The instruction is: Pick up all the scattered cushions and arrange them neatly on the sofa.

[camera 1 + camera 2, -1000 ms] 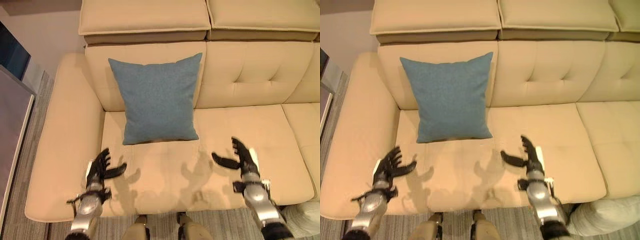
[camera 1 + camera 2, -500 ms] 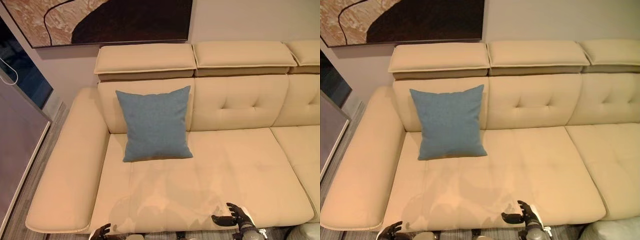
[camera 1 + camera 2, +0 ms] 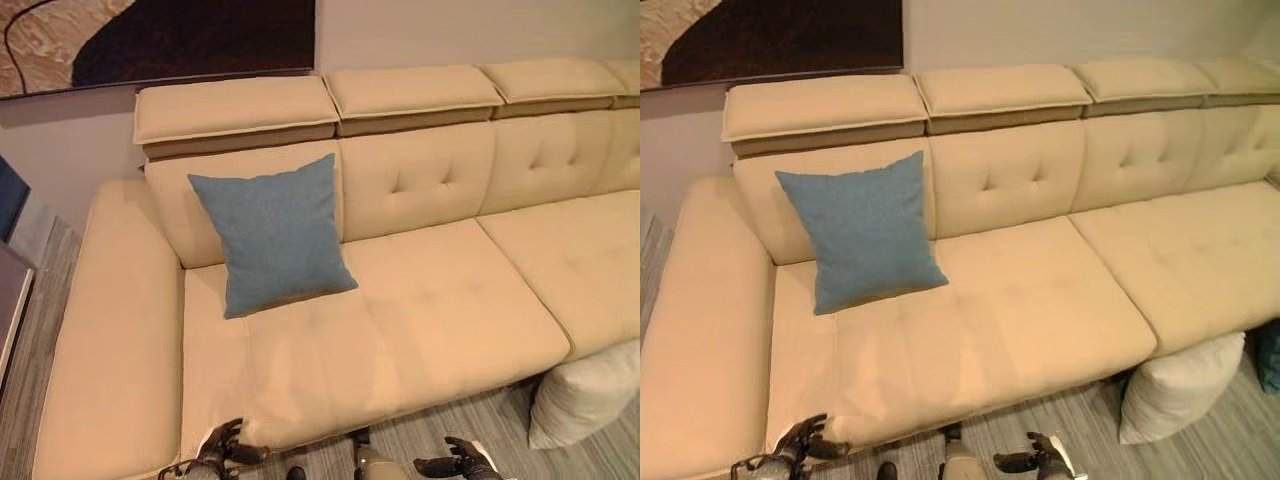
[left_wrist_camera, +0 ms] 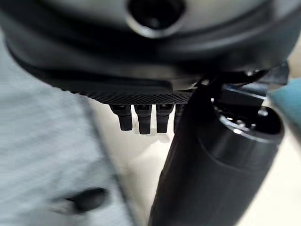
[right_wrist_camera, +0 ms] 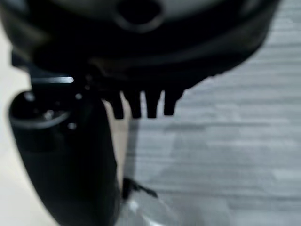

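A blue cushion leans upright against the backrest of the beige sofa, on its left seat. A pale grey-white cushion lies on the floor against the sofa's front, at the right end of the left seat. My left hand hovers at the sofa's front edge, fingers spread and holding nothing. My right hand hangs low over the floor, open and empty too. In the wrist views the fingers and fingers stick out straight.
A dark teal object pokes in at the right edge beside the pale cushion. Grey striped floor runs along the sofa's front. A dark panel stands left of the armrest. A painting hangs above the sofa.
The camera has pulled back and swung right, bringing more of the pale floor cushion into sight. Both hands have dropped to the bottom edge, away from the seat. The blue cushion stays put.
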### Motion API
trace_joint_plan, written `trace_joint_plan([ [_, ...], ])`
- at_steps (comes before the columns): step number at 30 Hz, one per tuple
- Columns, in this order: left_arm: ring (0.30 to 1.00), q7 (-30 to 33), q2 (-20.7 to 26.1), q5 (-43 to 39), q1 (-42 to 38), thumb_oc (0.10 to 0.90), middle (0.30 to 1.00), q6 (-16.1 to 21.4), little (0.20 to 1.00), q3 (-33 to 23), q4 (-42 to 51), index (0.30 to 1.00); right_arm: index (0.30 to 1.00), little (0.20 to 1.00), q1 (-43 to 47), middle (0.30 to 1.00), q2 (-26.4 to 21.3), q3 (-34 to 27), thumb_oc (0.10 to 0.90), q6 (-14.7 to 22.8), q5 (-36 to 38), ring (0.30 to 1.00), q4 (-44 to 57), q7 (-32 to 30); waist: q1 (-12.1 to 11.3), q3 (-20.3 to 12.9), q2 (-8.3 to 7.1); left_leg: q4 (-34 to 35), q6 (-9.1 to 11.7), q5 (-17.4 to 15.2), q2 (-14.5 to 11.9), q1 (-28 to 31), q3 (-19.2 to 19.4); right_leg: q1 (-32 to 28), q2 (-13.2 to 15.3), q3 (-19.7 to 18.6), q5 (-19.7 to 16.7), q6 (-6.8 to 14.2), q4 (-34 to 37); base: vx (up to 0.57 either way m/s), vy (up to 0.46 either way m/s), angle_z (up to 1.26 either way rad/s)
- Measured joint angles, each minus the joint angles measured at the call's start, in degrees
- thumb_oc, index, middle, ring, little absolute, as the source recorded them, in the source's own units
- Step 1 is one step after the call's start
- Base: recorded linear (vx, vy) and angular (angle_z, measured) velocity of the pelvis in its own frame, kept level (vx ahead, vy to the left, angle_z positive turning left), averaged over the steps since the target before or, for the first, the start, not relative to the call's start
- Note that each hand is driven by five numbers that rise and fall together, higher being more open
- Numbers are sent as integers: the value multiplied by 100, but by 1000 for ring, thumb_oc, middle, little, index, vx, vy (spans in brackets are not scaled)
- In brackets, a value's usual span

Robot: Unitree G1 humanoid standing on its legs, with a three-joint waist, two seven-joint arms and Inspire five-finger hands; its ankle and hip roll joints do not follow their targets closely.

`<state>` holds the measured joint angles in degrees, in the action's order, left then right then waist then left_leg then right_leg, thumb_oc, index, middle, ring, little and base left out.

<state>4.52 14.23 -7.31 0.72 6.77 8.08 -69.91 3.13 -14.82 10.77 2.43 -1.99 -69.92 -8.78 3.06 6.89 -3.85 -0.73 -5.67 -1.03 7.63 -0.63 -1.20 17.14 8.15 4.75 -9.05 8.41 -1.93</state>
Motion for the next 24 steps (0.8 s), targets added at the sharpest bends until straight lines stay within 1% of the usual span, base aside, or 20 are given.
trace_joint_plan([
  [1,900,-6,30,64,29,800,900,-47,900,-16,-7,900,900,900,30,900,-5,-4,800,7,-3,900,-68,-2,-113,89,88,33,-36,77,-82,-19,135,57,-7,328,196,-3,-413,-195,8,-48],
  [2,900,-10,28,68,74,800,900,-91,900,-30,-12,900,900,900,29,900,-83,-10,800,-25,-16,900,-140,-8,-226,179,274,103,10,149,-213,6,142,-139,-13,488,352,22,-685,-237,-3,-27],
  [3,900,-8,50,68,82,800,900,-90,900,-39,-22,900,900,900,26,900,-118,-10,800,-33,-17,900,-178,-6,-242,213,323,101,-3,181,-270,12,141,-333,0,448,560,60,-786,-218,-28,-10],
  [5,900,-7,81,69,83,800,900,-91,900,-82,-27,900,900,900,35,900,-175,-9,800,-33,-19,900,-172,-6,-311,246,419,111,41,211,-410,10,153,-415,-34,427,992,43,-1263,-122,-67,-7],
  [6,900,-6,109,67,89,800,900,-91,900,-159,-30,900,900,900,51,900,-200,-5,800,-33,-19,900,-179,-6,-406,243,446,111,80,238,-532,-3,192,-546,-41,418,1297,60,-1614,-75,-61,-19],
  [7,900,-6,151,67,80,800,900,-91,900,-160,-24,900,900,900,64,900,-203,-5,800,-31,-19,900,-177,-5,-493,242,449,114,108,257,-639,-4,230,-679,-39,420,1514,91,-1844,-92,-140,-26],
  [8,900,-6,181,67,81,800,900,-89,900,-155,-2,900,900,900,74,900,-197,-6,800,-25,-19,900,-172,-5,-556,217,420,114,160,254,-692,-13,233,-803,-41,438,1603,121,-1827,-76,-166,-25],
  [9,900,-15,233,67,89,800,900,-87,900,-143,32,900,900,900,73,900,-175,-2,800,-19,-19,900,-171,-3,-573,175,344,112,240,240,-677,-37,222,-988,-31,413,1615,99,-1550,-91,-229,-18],
  [10,900,-12,259,66,95,800,900,-93,900,-143,5,900,900,900,139,900,-152,-5,800,-17,-18,900,-155,-3,-581,156,241,128,387,294,-708,-42,270,-1188,-97,434,1812,-281,-1136,-65,-208,-18],
  [11,900,-12,198,64,84,800,900,-87,900,-132,45,900,900,900,177,900,-178,-21,800,-9,-17,900,-132,-13,-572,100,308,129,453,328,-871,-64,255,-1305,-296,388,1596,-472,-763,-63,-205,-18],
  [12,900,-28,174,65,99,800,900,-83,900,-131,54,900,900,900,213,900,-178,-18,800,-9,-17,900,-131,-12,-579,85,334,105,474,336,-950,-67,244,-1377,-406,329,1528,-532,-611,-70,-193,-28],
  [13,900,-26,117,64,78,800,900,-85,900,-123,51,900,900,900,239,900,-181,-18,800,16,-11,900,-109,-14,-587,42,335,-48,685,400,-1087,-179,210,-1385,-603,265,1470,-658,-473,-62,-152,-19],
  [14,900,-33,101,64,46,800,900,-85,900,-105,51,900,900,900,257,900,-182,-11,800,39,-7,900,-102,-15,-602,24,300,-165,768,444,-1101,-285,192,-1353,-618,273,1454,-725,-449,-57,-115,-11],
  [16,900,-26,22,63,-48,800,900,-86,900,-22,52,900,900,900,252,900,-267,-14,800,38,8,900,-109,-16,-580,18,301,-342,966,578,-1167,-397,61,-1349,-683,268,1432,-807,-409,-51,-61,-3],
  [18,900,-27,14,64,-68,800,900,-87,900,27,56,900,900,900,209,900,-328,-17,800,22,8,900,-123,-22,-571,0,292,-429,1065,647,-1158,-458,59,-1354,-675,244,1400,-874,-383,-112,-45,-20],
  [19,900,-23,-20,62,-83,800,900,-91,900,167,61,900,900,900,139,900,-444,-14,800,6,7,900,-184,-30,-548,-21,326,-477,1111,680,-1117,-464,-186,-1312,-695,46,1352,-960,-392,-123,-25,-42],
  [21,900,-5,-82,60,-90,800,900,-95,900,192,66,900,900,900,80,900,-488,-17,800,-29,8,900,-182,-48,-473,-26,328,-543,1113,688,-1028,-456,-529,-1259,-693,-175,1171,-1022,-339,-73,-6,-58],
  [22,900,12,-102,52,-109,800,900,-93,900,253,76,900,900,900,142,900,-501,-17,800,-24,7,900,-184,-55,-549,-22,309,-551,1102,651,-935,-478,-836,-1244,-662,-363,1109,-997,-314,-64,35,-91],
  [23,900,-25,-161,54,-126,800,900,-94,900,265,106,900,900,900,118,900,-513,-12,800,-30,7,900,-185,-61,-488,-21,303,-456,985,534,-789,-422,-1133,-1263,-640,-637,923,-980,-159,-94,74,-102],
  [24,900,-9,-188,55,-122,800,900,-94,900,314,121,900,900,900,156,900,-513,-15,800,-29,8,900,-187,-63,-521,-19,301,-405,889,453,-622,-333,-1437,-1236,-632,-804,854,-956,-119,-92,102,-127],
])
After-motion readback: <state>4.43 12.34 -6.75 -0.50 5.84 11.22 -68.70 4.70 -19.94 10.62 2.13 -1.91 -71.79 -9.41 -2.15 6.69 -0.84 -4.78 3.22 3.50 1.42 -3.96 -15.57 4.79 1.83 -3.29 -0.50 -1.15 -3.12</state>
